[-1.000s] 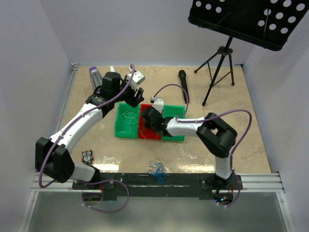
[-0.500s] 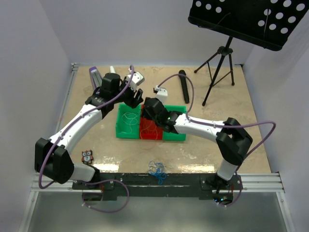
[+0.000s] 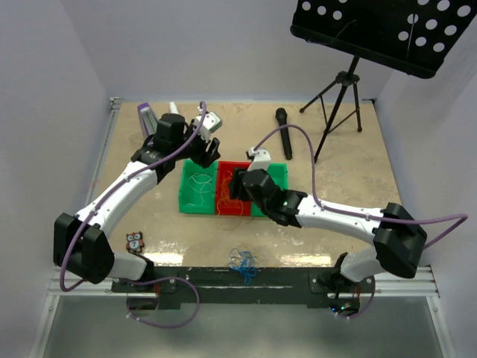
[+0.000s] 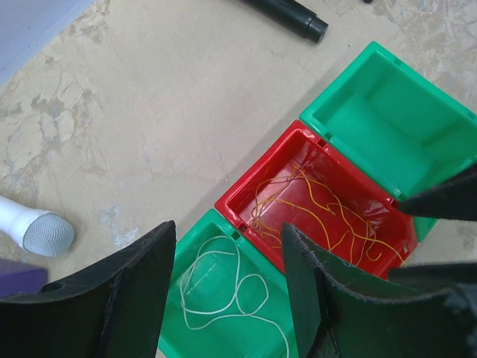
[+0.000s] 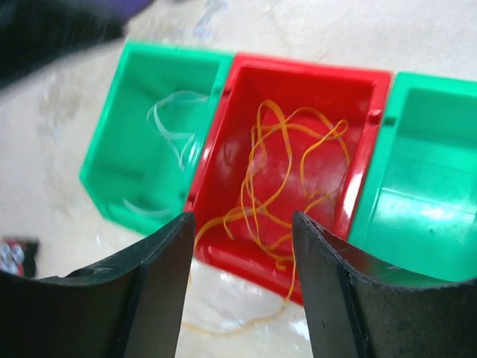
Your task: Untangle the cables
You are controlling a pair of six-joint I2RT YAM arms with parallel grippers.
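The cables are sorted by colour. A white cable (image 4: 231, 287) lies coiled in the left green bin (image 3: 188, 201). Orange cables (image 5: 287, 164) fill the red bin (image 5: 313, 78), and one orange loop hangs over its near wall onto the table. A small blue tangle (image 3: 242, 262) lies by the table's near edge. My right gripper (image 5: 242, 220) hovers open over the middle of the red bin, holding nothing. Open and with nothing held, my left gripper (image 4: 227, 231) hangs above the left green bin. In the top view the left gripper (image 3: 206, 153) sits behind the bins and the right gripper (image 3: 237, 183) over them.
A third bin, green (image 4: 387, 127), stands right of the red one. A black microphone (image 3: 283, 130) and a music stand's tripod (image 3: 339, 97) are behind the bins. A white microphone (image 4: 37, 227) lies at the far left. A small owl figure (image 3: 134, 240) sits near the left arm's base.
My right gripper has opened and risen, with its elbow swinging out to the right. The orange cable now lies in the red bin. The left arm has not moved.
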